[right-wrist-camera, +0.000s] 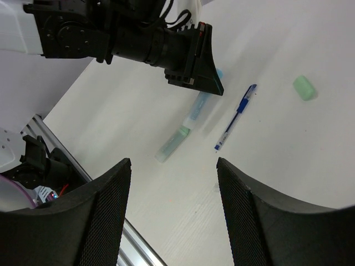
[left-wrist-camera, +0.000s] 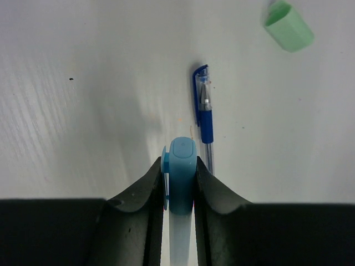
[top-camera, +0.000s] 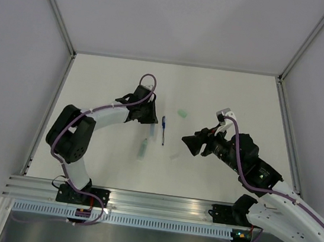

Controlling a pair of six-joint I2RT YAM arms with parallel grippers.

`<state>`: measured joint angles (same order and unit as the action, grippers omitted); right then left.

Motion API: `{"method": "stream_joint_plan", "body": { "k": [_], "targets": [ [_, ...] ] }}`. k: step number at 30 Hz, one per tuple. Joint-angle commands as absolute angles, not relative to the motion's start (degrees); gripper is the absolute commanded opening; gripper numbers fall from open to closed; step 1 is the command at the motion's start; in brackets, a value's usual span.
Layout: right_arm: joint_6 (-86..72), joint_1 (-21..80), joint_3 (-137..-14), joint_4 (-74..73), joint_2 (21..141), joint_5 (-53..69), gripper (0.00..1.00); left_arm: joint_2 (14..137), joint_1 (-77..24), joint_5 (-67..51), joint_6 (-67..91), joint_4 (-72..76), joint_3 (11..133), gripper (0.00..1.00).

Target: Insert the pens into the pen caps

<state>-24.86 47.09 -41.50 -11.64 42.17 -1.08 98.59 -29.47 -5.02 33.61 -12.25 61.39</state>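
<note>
**A:** Which step is this?
**B:** Capping. The left gripper [left-wrist-camera: 180, 173] pinches a light-blue cap [left-wrist-camera: 182, 158], seemingly seated on its pen. The right gripper [right-wrist-camera: 173, 162] gapes wide, empty.
**A:** What's next?
**B:** The blue pen [left-wrist-camera: 204, 113] lies just beside it and the green cap [left-wrist-camera: 288, 26] sits apart. The right gripper needs a square pick.

White table [top-camera: 85, 158], blue pen [left-wrist-camera: 204, 119], green cap [left-wrist-camera: 288, 26], pale green pen [right-wrist-camera: 173, 144]
</note>
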Motion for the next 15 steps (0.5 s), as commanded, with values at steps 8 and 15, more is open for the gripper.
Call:
{"method": "stream_joint_plan", "body": {
  "k": [8,15],
  "targets": [
    [-23.5,47.0,-40.9,-12.3,41.0,-4.2,0.69,107.4,-29.5,-2.4,32.4,-13.4,66.2,0.16],
    [-23.5,47.0,-40.7,-12.1,41.5,-4.4,0.69,106.8,-29.5,-2.8,32.6,-14.6,65.9,0.37]
  ]
}}
